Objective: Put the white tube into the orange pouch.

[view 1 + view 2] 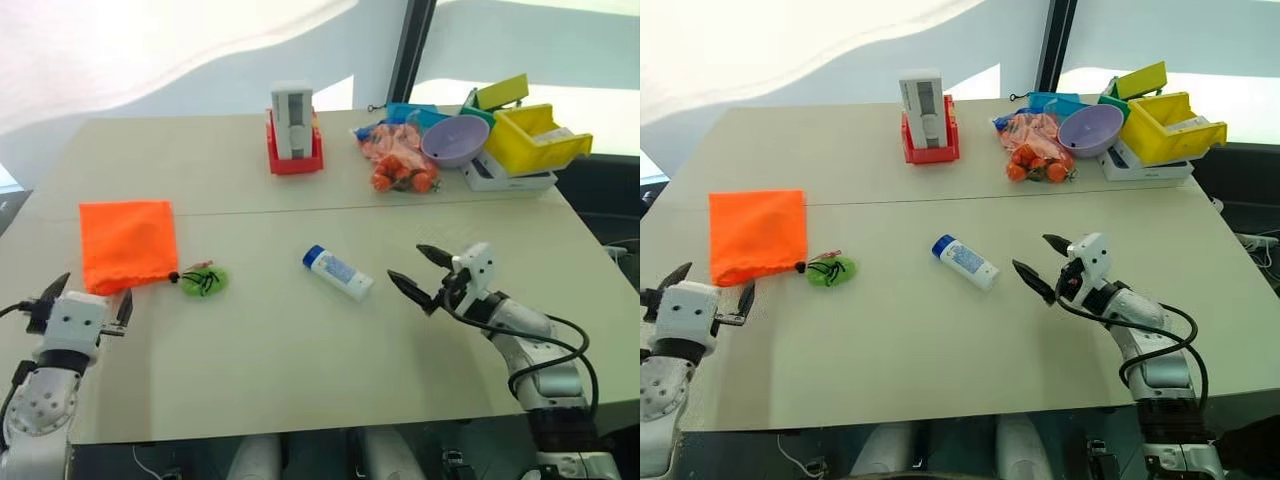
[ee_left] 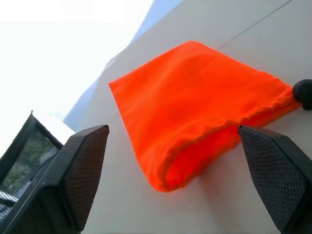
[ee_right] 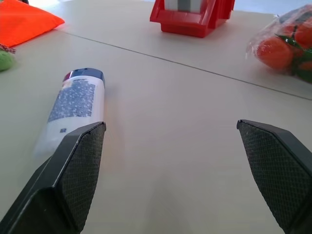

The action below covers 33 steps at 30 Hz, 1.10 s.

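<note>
one white tube lying mid-desk, just left of the right pincer; one orange pouch flat ahead of the left pincer; two pincers, both wide and empty; one green tag; one purple bowl.

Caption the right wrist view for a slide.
Open right gripper faces the table, white tube lying beside one finger.

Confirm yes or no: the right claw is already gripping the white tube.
No: the right claw hangs open beside the white tube, which lies on the table untouched.
</note>
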Each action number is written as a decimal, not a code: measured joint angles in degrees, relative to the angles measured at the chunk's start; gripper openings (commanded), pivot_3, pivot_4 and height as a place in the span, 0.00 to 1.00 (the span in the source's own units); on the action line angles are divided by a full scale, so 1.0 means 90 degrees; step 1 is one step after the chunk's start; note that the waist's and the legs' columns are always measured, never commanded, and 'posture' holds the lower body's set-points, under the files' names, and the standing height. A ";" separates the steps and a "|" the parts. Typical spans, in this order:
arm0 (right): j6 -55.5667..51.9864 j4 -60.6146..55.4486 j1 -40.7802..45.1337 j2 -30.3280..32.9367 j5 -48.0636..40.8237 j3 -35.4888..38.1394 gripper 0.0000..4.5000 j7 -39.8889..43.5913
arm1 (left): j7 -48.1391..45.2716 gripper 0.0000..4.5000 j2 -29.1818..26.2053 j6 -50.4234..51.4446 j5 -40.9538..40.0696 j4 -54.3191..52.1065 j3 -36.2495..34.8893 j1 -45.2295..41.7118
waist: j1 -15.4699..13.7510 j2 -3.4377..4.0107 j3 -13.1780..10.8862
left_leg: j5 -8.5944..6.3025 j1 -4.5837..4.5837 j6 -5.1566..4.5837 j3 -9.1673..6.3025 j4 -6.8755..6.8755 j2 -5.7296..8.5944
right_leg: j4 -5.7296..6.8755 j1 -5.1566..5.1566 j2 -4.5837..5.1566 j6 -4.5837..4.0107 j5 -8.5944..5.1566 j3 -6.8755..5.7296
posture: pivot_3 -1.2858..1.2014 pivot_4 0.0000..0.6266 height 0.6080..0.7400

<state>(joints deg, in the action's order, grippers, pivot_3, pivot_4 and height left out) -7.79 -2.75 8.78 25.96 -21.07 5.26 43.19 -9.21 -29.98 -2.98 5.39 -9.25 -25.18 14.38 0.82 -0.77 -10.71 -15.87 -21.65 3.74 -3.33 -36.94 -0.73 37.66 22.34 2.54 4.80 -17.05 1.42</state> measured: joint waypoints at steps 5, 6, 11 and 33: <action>-0.0241 -0.0574 -0.0045 -0.0200 -0.0055 -0.0364 0.99 -0.0007 | 0.0086 1.00 -0.0296 0.0032 0.0460 0.0396 0.0212 -0.0353 | 0.0000 0.0001 -0.0001 | 0.0000 0.0000 0.0000 -0.0004 0.0002 -0.0005 | 0.0001 0.0000 0.0002 0.0001 0.0000 -0.0005 | 0.52 0.24 1.00; -0.0279 -0.0669 -0.0047 -0.0213 -0.0058 -0.0414 0.99 -0.0006 | 0.0084 1.00 -0.0313 0.0028 0.0492 0.0455 0.0228 -0.0386 | 0.0000 0.0000 0.0000 | 0.0000 0.0000 0.0000 -0.0004 0.0002 -0.0005 | 0.0001 0.0000 0.0003 0.0001 0.0001 -0.0006 | 0.52 0.24 1.00; -0.0619 -0.1249 -0.0068 -0.0158 -0.0086 -0.0819 0.99 0.0201 | 0.0022 1.00 -0.0631 0.0034 0.0662 0.0881 0.0385 -0.0636 | 0.0001 0.0001 0.0000 | 0.0000 0.0000 0.0000 -0.0008 0.0004 -0.0007 | 0.0002 0.0002 0.0002 0.0001 0.0001 -0.0009 | 0.52 0.24 1.00; -0.0802 -0.1475 0.0340 -0.0005 0.0178 -0.1685 1.00 0.0497 | 0.0077 0.58 -0.0948 0.0443 0.0626 0.2806 0.0631 -0.2135 | 0.0000 -0.0006 0.0003 | 0.0000 0.0000 0.0000 -0.0008 -0.0001 -0.0001 | 0.0026 0.0010 0.0003 0.0003 0.0003 -0.0015 | 0.52 0.24 1.00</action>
<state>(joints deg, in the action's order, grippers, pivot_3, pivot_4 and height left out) -15.00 -16.02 11.84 25.92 -19.47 -9.90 47.66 -8.52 -38.52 1.00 11.03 16.00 -19.50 -4.83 0.82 -0.82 -10.69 -15.87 -21.65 3.75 -3.40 -36.96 -0.74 37.89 22.43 2.56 4.83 -17.02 1.29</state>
